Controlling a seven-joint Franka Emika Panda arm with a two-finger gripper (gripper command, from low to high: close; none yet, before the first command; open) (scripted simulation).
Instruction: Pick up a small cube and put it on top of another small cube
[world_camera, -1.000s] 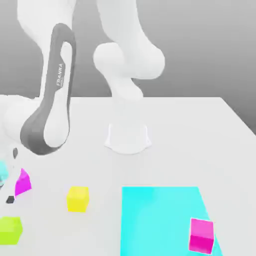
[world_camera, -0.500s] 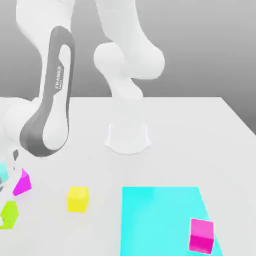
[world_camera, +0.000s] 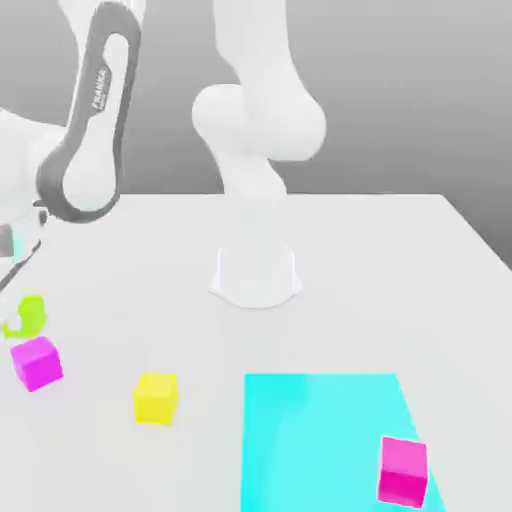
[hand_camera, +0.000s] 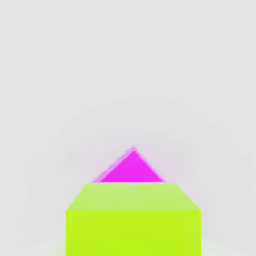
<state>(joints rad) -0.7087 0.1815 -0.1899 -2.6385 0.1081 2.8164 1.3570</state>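
Note:
The small lime yellow-green cube (world_camera: 28, 315) hangs off the table at the exterior view's far left, with my gripper (world_camera: 20, 300) shut on it. It is just above and slightly behind a magenta cube (world_camera: 36, 362) that lies flat on the white table (world_camera: 380, 270). In the hand view the lime cube (hand_camera: 133, 220) sits close up, and a corner of the magenta cube (hand_camera: 131, 168) shows beyond it. The hand is partly cut off by the exterior view's left edge.
A pure yellow cube (world_camera: 156, 397) rests right of the magenta one. A cyan mat (world_camera: 320, 440) covers the front of the table and carries a second magenta cube (world_camera: 403, 470) at its right. The arm's white base (world_camera: 256, 275) stands mid-table.
The gripper shut on the lime cube at the table's front left and lifted it up and back. The arm rose. The magenta cube still lies flat.

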